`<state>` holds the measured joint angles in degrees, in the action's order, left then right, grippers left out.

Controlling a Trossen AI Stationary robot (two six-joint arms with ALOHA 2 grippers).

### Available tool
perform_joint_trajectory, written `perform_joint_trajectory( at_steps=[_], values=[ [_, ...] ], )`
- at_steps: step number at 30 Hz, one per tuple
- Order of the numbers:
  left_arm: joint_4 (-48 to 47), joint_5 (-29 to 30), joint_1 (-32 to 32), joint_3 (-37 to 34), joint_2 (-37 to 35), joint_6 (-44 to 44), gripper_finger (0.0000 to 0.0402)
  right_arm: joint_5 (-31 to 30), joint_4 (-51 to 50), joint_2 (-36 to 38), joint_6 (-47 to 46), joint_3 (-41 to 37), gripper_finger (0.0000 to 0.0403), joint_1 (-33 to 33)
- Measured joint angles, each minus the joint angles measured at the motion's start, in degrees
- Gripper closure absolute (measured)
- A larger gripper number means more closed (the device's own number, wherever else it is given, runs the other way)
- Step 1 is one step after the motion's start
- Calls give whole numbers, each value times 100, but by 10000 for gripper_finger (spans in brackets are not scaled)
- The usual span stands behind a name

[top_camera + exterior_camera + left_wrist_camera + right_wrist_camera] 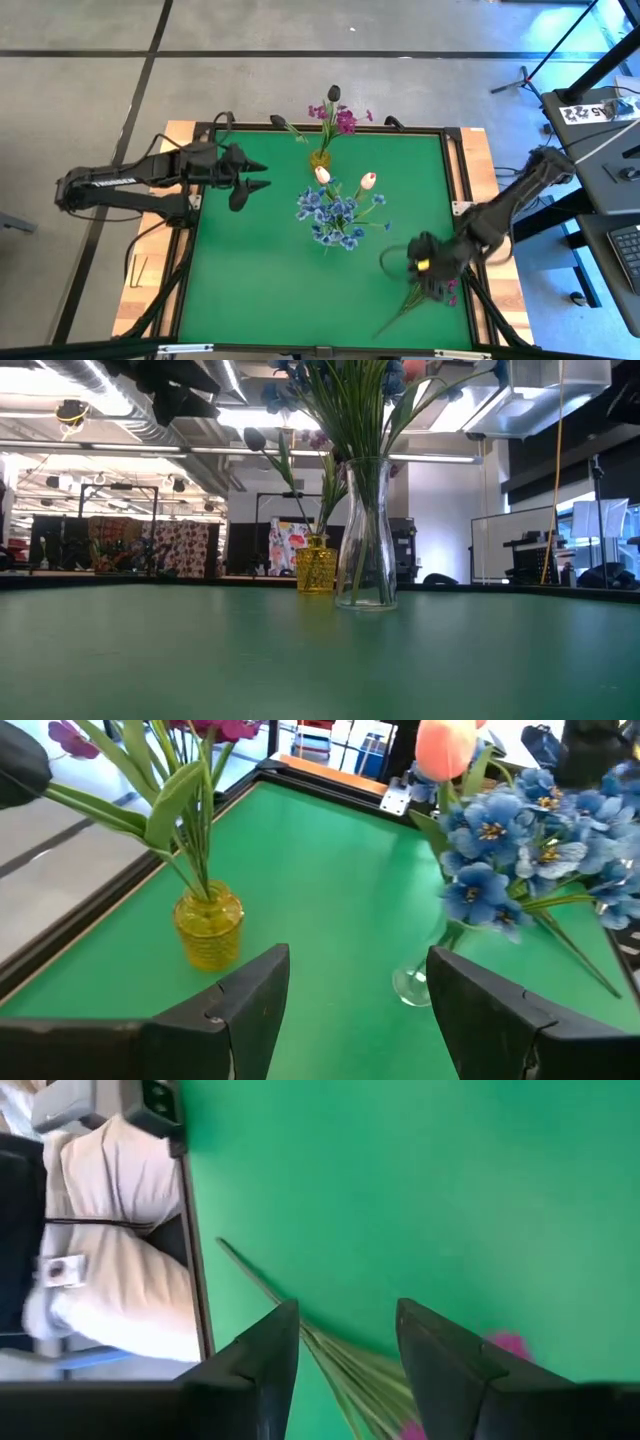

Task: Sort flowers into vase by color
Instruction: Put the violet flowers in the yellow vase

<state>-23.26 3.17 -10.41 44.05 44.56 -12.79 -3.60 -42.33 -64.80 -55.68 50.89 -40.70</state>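
The magenta flower (350,1370) is lain flat on the bench (250,280), its stem straddled by the right gripper (345,1335), fingers part open, nothing held yet.

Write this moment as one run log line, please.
right claw: open over magenta flower sprays lying on green mat | left claw: open, idle near yellow glass vase

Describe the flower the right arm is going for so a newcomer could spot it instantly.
On the green table, look to the near right corner, under the right gripper. A magenta spray lies flat there, its green stems running between the open fingers. It is the only flower lying on the table; the rest stand in the yellow vase and the clear vase.
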Motion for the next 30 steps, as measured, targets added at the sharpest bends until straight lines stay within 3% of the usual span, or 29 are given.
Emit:
perform_joint_trajectory(
  at_steps=[3,7,16,21,30],
  values=[
    [19,82,152,0,0,-71,172,-395,626,-604,142,0,233,-463],
    [24,81,345,0,55,-101,172,-478,1066,-1450,260,0,220,-811],
    [24,254,528,-4,286,-171,172,275,1680,-2853,346,0,185,-969],
    [22,254,537,-4,441,-176,172,611,1562,-3173,590,29,178,-967],
    [18,230,537,-4,648,-204,172,600,1243,-3208,984,33,180,-954]
  ],
)
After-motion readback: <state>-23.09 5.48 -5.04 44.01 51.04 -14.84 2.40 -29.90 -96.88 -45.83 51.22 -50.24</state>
